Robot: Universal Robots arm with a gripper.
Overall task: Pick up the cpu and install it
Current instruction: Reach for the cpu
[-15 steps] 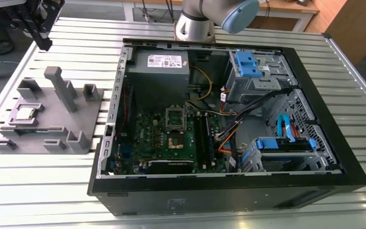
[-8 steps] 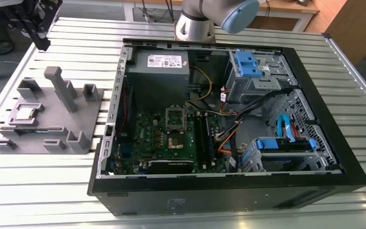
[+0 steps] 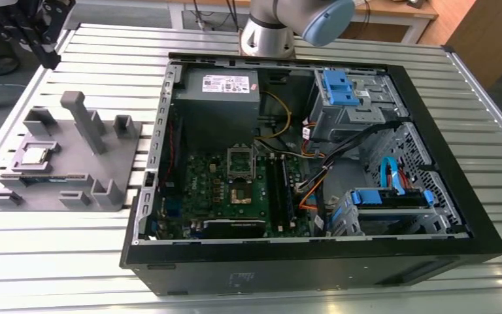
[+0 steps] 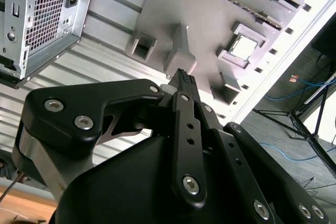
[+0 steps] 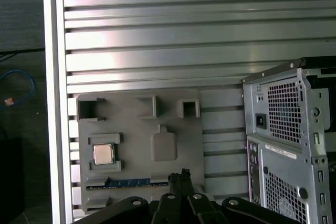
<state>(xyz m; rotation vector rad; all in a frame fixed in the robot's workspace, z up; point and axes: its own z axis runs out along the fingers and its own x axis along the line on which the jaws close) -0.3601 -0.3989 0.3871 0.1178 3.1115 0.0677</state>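
The cpu [image 3: 33, 156] is a small silvery square lying in a recess of the grey plastic holder [image 3: 102, 160] on the exterior view's left. Both wrist views show the cpu [image 4: 242, 48] [image 5: 103, 154] resting flat in that holder [image 4: 210, 19] [image 5: 136, 135]. My gripper [image 4: 181, 77] [image 5: 181, 176] hangs well above the holder, a little to the side of the cpu. Its black fingers are shut together with nothing between them. The green board's dark socket [image 3: 238, 190] lies inside the open computer case [image 3: 478, 242].
A green-and-blue memory stick [image 5: 134, 182] sits in a slot of the holder beside the cpu. The holder's tall posts [image 3: 78, 118] stick up. The case's rear wall [image 5: 283, 145] [image 4: 37, 14] stands close to the holder. The ribbed metal table [image 3: 460, 85] carries everything.
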